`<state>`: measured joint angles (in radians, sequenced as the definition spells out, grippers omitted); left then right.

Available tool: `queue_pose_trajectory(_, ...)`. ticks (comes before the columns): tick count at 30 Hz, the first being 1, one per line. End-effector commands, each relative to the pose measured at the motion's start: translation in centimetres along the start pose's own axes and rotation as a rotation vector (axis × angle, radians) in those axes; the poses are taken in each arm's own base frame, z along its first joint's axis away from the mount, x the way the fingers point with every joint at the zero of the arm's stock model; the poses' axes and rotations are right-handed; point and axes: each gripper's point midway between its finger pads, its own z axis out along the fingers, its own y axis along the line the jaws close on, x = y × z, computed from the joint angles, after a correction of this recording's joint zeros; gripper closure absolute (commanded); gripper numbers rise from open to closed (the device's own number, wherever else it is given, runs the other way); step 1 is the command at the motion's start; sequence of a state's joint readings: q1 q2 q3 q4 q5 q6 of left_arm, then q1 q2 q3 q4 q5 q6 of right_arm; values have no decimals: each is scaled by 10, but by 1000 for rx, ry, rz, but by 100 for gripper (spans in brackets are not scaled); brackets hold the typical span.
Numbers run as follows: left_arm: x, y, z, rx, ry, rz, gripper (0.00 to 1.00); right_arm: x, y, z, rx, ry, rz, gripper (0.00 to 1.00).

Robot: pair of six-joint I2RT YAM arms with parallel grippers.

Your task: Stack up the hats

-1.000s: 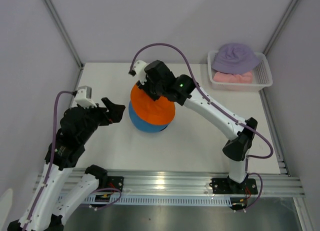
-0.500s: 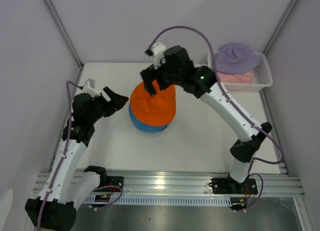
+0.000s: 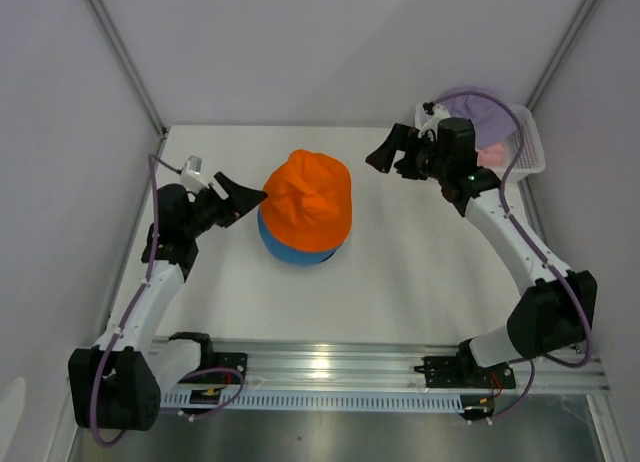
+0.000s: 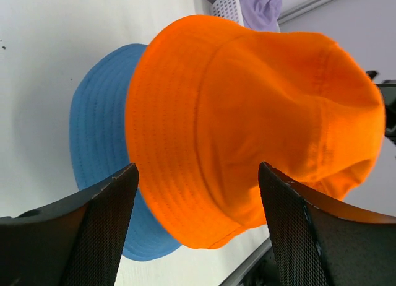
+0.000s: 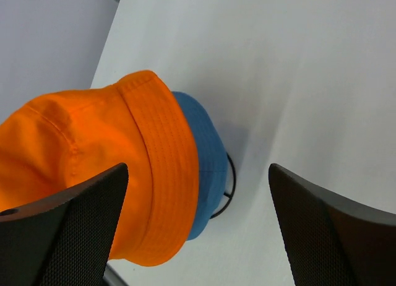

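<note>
The orange hat (image 3: 308, 194) sits crown-up on the blue hat (image 3: 296, 252) at the table's middle. The blue brim shows beneath it, over a black wire stand (image 5: 230, 188). My left gripper (image 3: 250, 196) is open at the orange hat's left edge, with the orange hat (image 4: 247, 106) and blue hat (image 4: 99, 131) just beyond its fingers. My right gripper (image 3: 383, 158) is open and empty, apart from the stack on its left; its view holds the orange hat (image 5: 93, 168) and blue hat (image 5: 207, 165). The lavender hat (image 3: 495, 110) lies over the pink hat (image 3: 491, 155), both partly hidden by my right arm.
A white mesh basket (image 3: 530, 147) at the back right corner holds the lavender and pink hats. Grey walls close in the table on the left, back and right. A metal rail runs along the near edge.
My right gripper opened, let go of the orange hat and drew back right toward the basket. My left gripper moved in to the hat's left side. The orange hat stays on the blue one.
</note>
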<state>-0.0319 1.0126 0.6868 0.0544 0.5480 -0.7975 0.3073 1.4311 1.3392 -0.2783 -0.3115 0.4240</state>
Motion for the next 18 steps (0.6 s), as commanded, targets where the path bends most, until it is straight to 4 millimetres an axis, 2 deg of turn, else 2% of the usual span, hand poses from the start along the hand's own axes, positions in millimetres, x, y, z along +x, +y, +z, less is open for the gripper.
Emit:
queue_pose_trajectory(1,-9,-5,2,69,-27,23,19,2,25,20,-187,1,90,3)
queue_pose_trajectory(3,-5,-4,3,76,-11,20,21,4,28,29,-242,-21,108,7)
queue_pose_trajectory(4,-10,4,2,62,-25,12,21,6,25,37,-245,-24,133,7)
queue_pose_trajectory(7,-7,9,4,66,1,0,25,16,19,55,-267,-12,184,9)
queue_pose_trajectory(9,-8,6,5,88,9,9,25,26,22,62,-317,20,207,10)
queue_pose_trajectory(10,-7,6,6,94,19,7,25,24,27,65,-350,8,208,11)
queue_pose_trajectory(12,-9,7,10,101,21,2,25,36,28,75,-386,44,248,14)
queue_pose_trajectory(13,-7,7,11,106,29,-7,25,35,30,78,-407,35,251,15)
queue_pose_trajectory(18,-1,13,19,124,72,-31,25,51,25,90,-414,81,289,17)
